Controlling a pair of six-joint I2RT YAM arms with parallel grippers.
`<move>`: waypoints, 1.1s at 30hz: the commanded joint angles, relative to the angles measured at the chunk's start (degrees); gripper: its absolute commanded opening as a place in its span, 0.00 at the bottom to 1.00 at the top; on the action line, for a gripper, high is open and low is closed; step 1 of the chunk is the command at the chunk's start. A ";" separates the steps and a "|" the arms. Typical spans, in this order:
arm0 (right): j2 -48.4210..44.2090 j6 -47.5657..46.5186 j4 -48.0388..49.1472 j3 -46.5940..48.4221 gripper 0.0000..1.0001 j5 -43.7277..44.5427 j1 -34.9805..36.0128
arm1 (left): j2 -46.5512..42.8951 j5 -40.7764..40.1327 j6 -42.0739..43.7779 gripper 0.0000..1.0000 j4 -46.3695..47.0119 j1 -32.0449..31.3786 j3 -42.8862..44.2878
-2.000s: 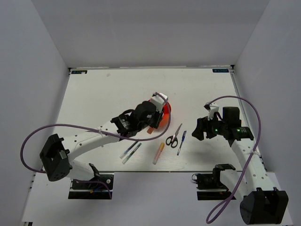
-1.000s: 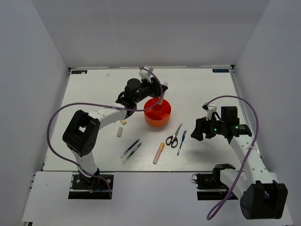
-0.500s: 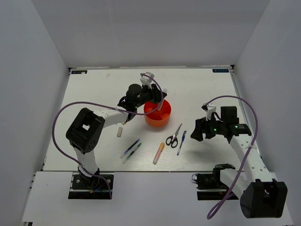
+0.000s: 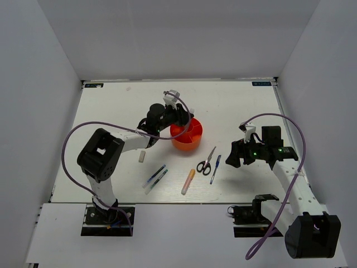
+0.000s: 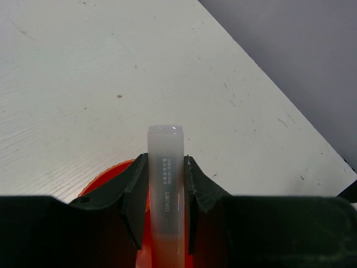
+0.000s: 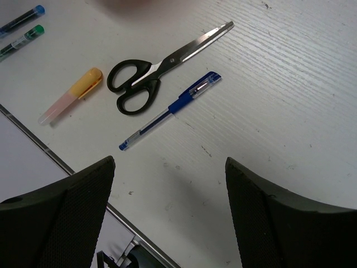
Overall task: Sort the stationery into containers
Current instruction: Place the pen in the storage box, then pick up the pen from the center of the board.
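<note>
Highlighter (image 5: pixel 165 187) in left pincer (image 5: pixel 165 163) over tub (image 4: pixel 193 139)

There are two highlighters (image 4: pixel 188 181) (the held highlighter (image 5: pixel 165 184) shows best in the left wrist view). There is one pair of scissors (image 4: pixel 205 162), one blue pen (image 4: pixel 215 168), and two thin pens (image 4: pixel 154 176). I can see one eraser (image 4: pixel 141 157). There is one tub (image 4: pixel 187 145).

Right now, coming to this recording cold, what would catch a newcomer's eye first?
The orange-red tub near the middle of the white table stands out, with the left gripper shut on a pale highlighter held over it. Nearer the right arm, black-handled scissors and a blue pen lie side by side, close to the open right gripper.
</note>
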 commanded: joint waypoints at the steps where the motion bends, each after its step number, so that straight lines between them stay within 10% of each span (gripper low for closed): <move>1: 0.16 -0.85 -0.62 2.11 0.82 -1.50 -0.32 | -3.13 0.12 1.30 0.16 -0.10 0.05 -2.85; 12: 0.52 -1.20 -0.62 2.10 0.82 -1.15 -0.32 | -5.50 -0.76 2.18 0.62 -1.76 -0.39 -2.41; 24: -1.24 -4.88 -0.53 1.23 0.79 -4.12 0.03 | -15.33 -2.25 4.28 0.66 -5.62 -0.39 -1.98; 27: -1.94 -11.99 -0.62 0.61 0.57 -9.46 0.21 | -24.44 -3.92 6.65 0.40 -16.06 -0.47 -1.10; 29: -1.77 -22.99 -0.62 -0.27 0.31 -11.94 0.47 | -28.85 -8.30 7.63 0.00 -32.73 -1.52 -0.05; 33: 3.48 -53.49 -6.13 -0.10 0.31 -23.88 1.35 | -33.78 -15.26 5.53 0.00 -71.11 -1.97 8.48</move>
